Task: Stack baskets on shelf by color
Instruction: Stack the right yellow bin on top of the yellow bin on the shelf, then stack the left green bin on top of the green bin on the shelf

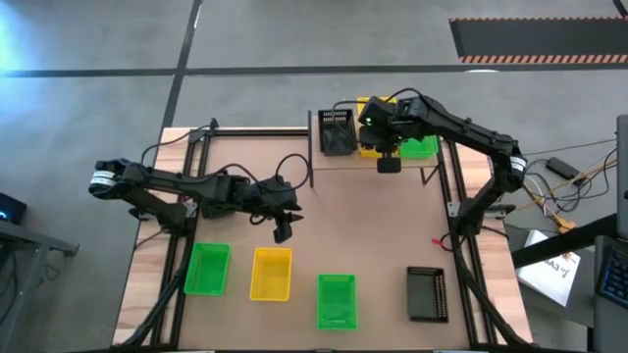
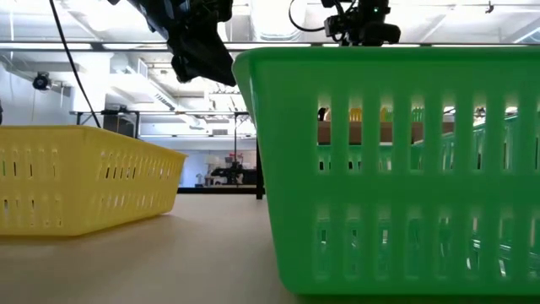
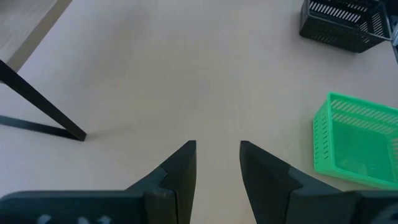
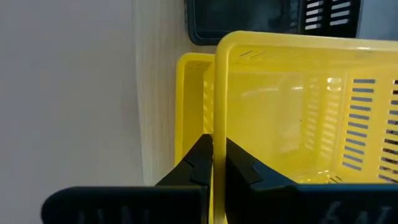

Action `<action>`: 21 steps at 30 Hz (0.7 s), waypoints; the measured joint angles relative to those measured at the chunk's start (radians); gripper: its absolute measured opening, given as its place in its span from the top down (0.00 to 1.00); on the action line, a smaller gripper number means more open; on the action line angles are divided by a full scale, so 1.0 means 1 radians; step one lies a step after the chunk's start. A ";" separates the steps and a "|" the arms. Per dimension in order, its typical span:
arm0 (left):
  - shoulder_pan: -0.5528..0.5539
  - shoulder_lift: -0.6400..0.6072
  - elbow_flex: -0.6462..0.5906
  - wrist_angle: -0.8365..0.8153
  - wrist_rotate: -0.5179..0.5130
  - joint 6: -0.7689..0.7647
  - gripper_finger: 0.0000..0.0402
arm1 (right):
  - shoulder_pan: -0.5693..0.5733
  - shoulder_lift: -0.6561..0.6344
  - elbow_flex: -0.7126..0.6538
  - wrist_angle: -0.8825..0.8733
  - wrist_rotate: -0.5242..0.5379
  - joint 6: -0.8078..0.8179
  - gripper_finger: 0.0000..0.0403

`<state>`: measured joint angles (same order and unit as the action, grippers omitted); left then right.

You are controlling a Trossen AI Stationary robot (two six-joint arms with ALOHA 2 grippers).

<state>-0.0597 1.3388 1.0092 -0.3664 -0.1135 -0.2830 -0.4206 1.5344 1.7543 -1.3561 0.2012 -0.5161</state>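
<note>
Presently, left hand [image 1: 283,231] hovers part-open and empty above mid-counter [image 1: 363,226]. Right hand [image 4: 217,163] pinches the yellow basket [image 4: 292,112] wall over the shelf [image 1: 334,165], directly above another yellow basket [image 4: 189,106]; nesting appears pending.

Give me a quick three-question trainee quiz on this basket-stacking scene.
1. True or false: the right claw is shut on the wall of a yellow basket over the shelf.
2. How many baskets sit on the table in front of the shelf, seen from above? A) two B) four C) six
3. Fill in: the left claw is open and holds ____.

Key: 1 true. 2 B: a green one, a yellow one, a second green one and a black one. 3 nothing.
</note>
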 joint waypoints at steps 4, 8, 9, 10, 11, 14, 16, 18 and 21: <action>0.000 0.000 0.000 0.000 0.000 0.001 0.73 | 0.001 0.012 -0.005 -0.001 0.000 0.000 0.92; 0.000 0.000 0.000 0.000 0.000 0.001 0.73 | 0.001 0.028 -0.005 0.000 0.009 0.017 0.83; 0.000 0.000 0.000 0.000 0.000 0.001 0.73 | 0.001 0.029 -0.005 0.001 0.009 0.017 0.80; 0.000 0.000 0.000 0.000 0.000 0.001 0.73 | 0.001 0.029 -0.005 0.001 0.009 0.017 0.78; 0.000 0.000 0.000 0.000 0.000 0.001 0.73 | 0.001 0.029 -0.005 0.001 0.009 0.017 0.75; 0.000 0.000 0.000 0.002 0.000 0.001 0.73 | 0.001 0.025 -0.005 0.001 0.009 0.018 0.68; 0.000 0.000 0.000 0.014 0.000 0.001 0.73 | 0.001 0.017 -0.005 0.000 0.009 0.018 0.63; 0.000 0.000 0.000 0.023 0.000 0.001 0.73 | 0.001 0.005 -0.005 0.000 0.009 0.018 0.59; 0.000 0.000 0.000 0.026 0.000 0.001 0.73 | 0.002 -0.018 0.000 0.000 0.009 0.043 0.54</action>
<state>-0.0597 1.3388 1.0092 -0.3408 -0.1131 -0.2817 -0.4186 1.5166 1.7539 -1.3558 0.2106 -0.4728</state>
